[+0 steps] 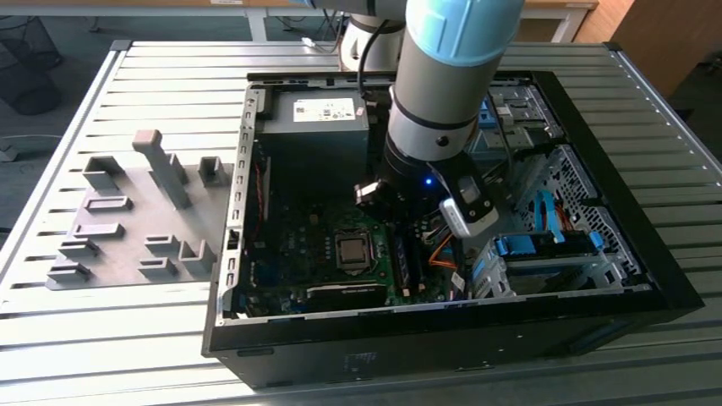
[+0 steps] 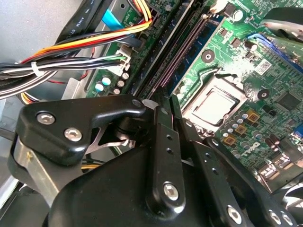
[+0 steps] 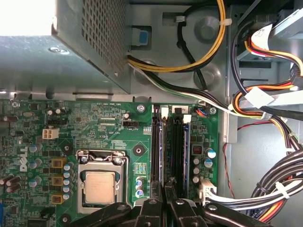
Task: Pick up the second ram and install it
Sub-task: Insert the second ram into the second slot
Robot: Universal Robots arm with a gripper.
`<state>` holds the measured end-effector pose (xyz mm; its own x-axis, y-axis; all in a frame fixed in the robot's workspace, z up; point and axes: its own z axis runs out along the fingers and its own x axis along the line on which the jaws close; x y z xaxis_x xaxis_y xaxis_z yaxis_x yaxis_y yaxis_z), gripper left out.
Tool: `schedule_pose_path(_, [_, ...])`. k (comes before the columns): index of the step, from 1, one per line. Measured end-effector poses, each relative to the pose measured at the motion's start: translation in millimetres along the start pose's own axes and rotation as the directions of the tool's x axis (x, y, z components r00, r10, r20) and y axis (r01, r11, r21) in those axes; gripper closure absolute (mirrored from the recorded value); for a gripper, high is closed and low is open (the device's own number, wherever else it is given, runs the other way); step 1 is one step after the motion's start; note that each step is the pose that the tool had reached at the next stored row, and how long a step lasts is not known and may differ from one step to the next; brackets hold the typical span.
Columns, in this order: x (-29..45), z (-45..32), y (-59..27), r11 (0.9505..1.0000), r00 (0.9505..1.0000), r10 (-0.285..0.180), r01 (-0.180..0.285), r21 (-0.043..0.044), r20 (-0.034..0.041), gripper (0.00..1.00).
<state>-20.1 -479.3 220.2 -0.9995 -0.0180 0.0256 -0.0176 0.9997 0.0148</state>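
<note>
Apparently the hand has its fingers closed over the second ram at the slots; light, stiff, fragile, best held by its edges.

- I see my tool in matt black metal with shiny screws.
- Beside it, the motherboard is glossy green, its processor lid brushed metal.
- The table is ribbed grey metal.
- The holder blocks look matt grey plastic.

The arm reaches down into the open computer case, over the motherboard. Grey holder blocks (several shapes) lie on the slatted table, at the exterior view's left.
</note>
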Motion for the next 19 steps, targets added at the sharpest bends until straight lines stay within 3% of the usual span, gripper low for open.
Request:
schedule_pose_path(11, [0.0,0.5,0.0,1.0,1.0,0.0,0.0,-0.0009,-0.0003,0.86])
schedule_pose_path(19, [-1.5,1.5,-0.2,1.0,1.0,0.004,-0.004,-0.0091,-0.0001,0.86])
